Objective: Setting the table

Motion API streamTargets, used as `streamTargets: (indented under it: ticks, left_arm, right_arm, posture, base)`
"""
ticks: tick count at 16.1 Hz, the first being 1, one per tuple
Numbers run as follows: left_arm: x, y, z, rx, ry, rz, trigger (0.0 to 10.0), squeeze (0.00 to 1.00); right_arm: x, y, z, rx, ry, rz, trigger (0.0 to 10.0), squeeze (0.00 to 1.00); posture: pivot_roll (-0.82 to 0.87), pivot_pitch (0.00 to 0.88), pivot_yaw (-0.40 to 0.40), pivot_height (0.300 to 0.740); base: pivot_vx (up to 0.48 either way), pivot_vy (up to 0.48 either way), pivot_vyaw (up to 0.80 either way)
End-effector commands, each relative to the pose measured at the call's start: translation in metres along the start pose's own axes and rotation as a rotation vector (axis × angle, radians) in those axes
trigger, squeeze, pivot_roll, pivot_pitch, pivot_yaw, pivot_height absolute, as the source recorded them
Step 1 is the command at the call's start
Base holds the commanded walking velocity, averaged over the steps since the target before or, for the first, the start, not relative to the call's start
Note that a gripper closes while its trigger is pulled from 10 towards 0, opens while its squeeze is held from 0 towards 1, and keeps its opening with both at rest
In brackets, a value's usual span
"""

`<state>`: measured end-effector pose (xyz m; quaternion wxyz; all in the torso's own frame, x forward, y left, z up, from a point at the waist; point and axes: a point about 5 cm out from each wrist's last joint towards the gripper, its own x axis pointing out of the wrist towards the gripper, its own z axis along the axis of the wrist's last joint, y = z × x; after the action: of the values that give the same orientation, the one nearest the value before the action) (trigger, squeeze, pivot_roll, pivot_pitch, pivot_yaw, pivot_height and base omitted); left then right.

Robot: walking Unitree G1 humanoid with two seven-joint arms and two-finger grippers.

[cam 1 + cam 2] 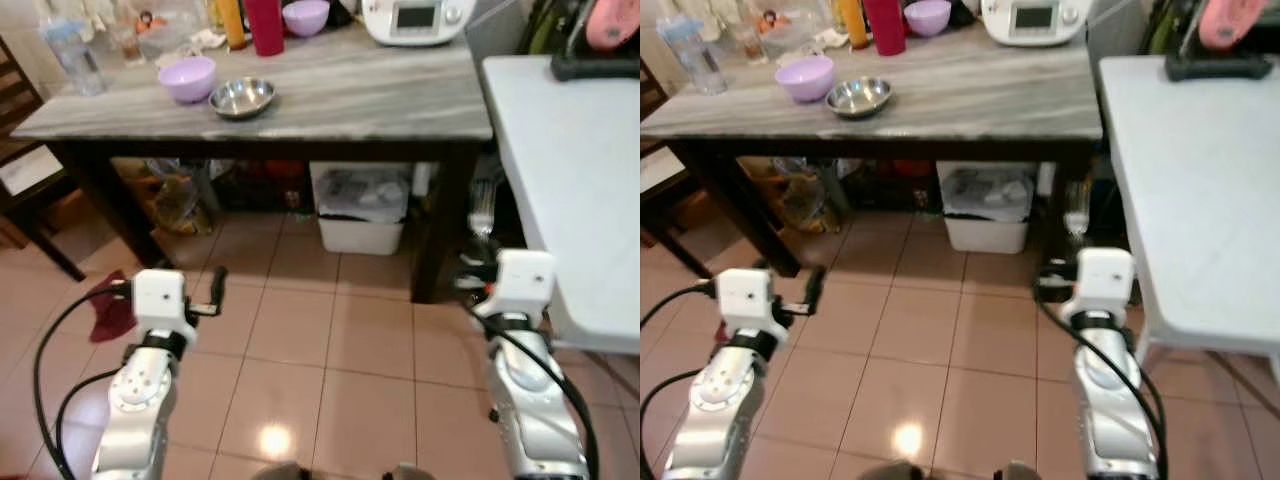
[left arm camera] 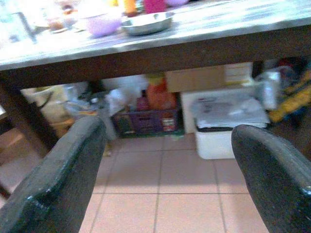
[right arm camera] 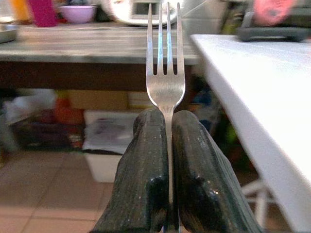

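Two bowls sit at the upper left on the grey marble-topped table (image 1: 360,95): a lilac bowl (image 1: 188,78) beside a steel bowl (image 1: 242,97). The left gripper (image 2: 167,170), lower left, gapes wide over terracotta floor tiles (image 1: 300,340). Blurred clutter fills the space under the table. The right gripper (image 3: 168,145) pinches a fork (image 3: 165,68) about level, tines forward, its handle hidden, beside the white table (image 1: 570,170), cut off at right.

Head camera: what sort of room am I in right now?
Most likely a home kitchen or dining area: a marble-topped table carries bowls and a white cooking appliance, storage bins sit beneath, and the right gripper holds a fork.
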<state>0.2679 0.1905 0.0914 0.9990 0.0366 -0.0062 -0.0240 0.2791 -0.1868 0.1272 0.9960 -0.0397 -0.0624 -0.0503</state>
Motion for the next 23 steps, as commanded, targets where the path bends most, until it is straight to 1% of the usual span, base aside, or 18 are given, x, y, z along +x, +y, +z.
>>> streamTargets:
  ticks: [1, 11, 14, 15, 17, 19, 21, 23]
  left_arm:
    - [-0.001, 0.005, 0.003, 0.009, 0.000, 0.010, 10.0, 0.00]
    - [0.005, 0.001, 0.005, 0.002, -0.006, 0.001, 10.0, 0.00]
    - [0.005, -0.003, 0.007, 0.000, -0.018, 0.001, 10.0, 0.00]
    - [0.004, -0.008, 0.008, -0.026, -0.030, -0.036, 10.0, 0.00]
    - [0.004, -0.012, 0.011, -0.041, -0.042, -0.068, 10.0, 0.00]
    - [0.005, -0.016, 0.015, -0.080, -0.061, -0.105, 10.0, 0.00]
    - [0.004, -0.019, 0.016, -0.092, -0.064, -0.131, 10.0, 0.00]
    - [0.004, -0.019, 0.016, -0.098, -0.063, -0.145, 10.0, 0.00]
  right_arm:
    - [0.001, 0.007, 0.007, 0.021, -0.026, 0.018, 10.0, 0.00]
    - [0.004, 0.009, 0.010, 0.022, -0.034, 0.022, 10.0, 0.00]
    - [0.005, 0.009, 0.011, 0.019, -0.034, 0.027, 10.0, 0.00]
    - [0.006, 0.009, 0.011, 0.020, -0.036, 0.028, 10.0, 0.00]
    - [0.007, 0.009, 0.012, 0.021, -0.039, 0.030, 10.0, 0.00]
    - [0.007, 0.010, 0.013, 0.024, -0.040, 0.032, 10.0, 0.00]
    - [0.007, 0.010, 0.013, 0.026, -0.036, 0.031, 10.0, 0.00]
    - [0.007, 0.010, 0.012, 0.026, -0.034, 0.030, 10.0, 0.00]
  posture:
    - [-0.12, 0.114, 0.107, 0.740]
    - [-0.13, 0.119, 0.099, 0.740]
    - [-0.13, 0.120, 0.094, 0.740]
    - [-0.13, 0.121, 0.093, 0.740]
    - [-0.13, 0.121, 0.092, 0.740]
    - [-0.13, 0.120, 0.092, 0.740]
    - [-0.13, 0.122, 0.094, 0.740]
    - [-0.13, 0.122, 0.094, 0.740]
  base:
    - [0.000, 0.454, 0.00]
    - [0.000, 0.444, 0.00]
    - [0.000, 0.000, 0.00]
    - [0.000, 0.000, 0.00]
    - [0.000, 0.000, 0.00]
    - [0.000, 0.000, 0.00]
    - [0.304, 0.000, 0.00]
    - [0.343, 0.000, -0.45]
